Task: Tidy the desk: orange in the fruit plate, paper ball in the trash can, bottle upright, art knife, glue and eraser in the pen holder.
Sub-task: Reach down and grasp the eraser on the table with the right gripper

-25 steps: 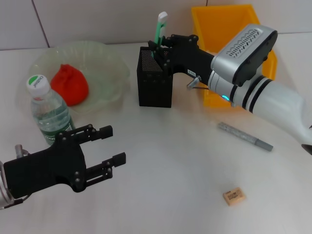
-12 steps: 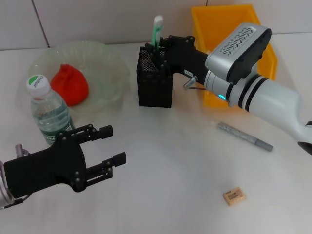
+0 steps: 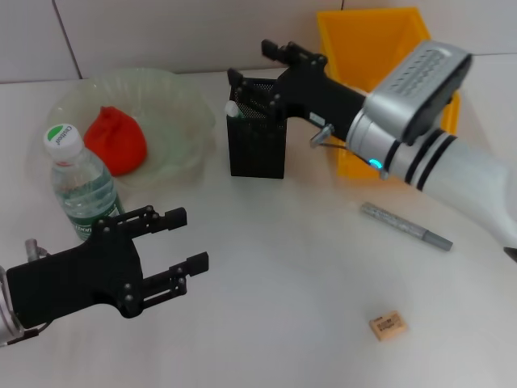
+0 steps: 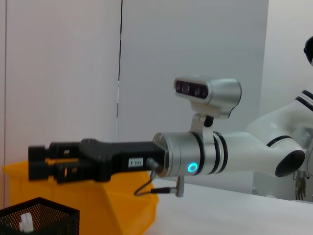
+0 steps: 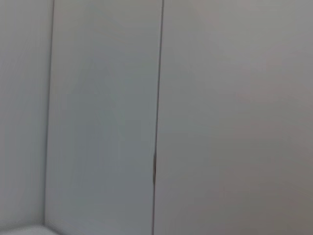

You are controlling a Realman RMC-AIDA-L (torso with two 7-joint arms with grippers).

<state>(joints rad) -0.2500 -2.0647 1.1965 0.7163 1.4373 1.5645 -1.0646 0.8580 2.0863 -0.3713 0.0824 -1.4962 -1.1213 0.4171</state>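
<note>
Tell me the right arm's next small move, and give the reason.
Probably lift the right gripper away from the pen holder and draw it back toward the yellow bin. Its fingers are open above the holder, a white-tipped item sits inside, and knife and eraser lie on the desk. The left gripper hovers by the bottle.

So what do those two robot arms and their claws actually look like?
Both grippers, left gripper and right gripper, are matte black with two ribbed fingers. The right arm is glossy white with black rings, a silver wrist, a small blue light and a silver vented camera box on top.
</note>
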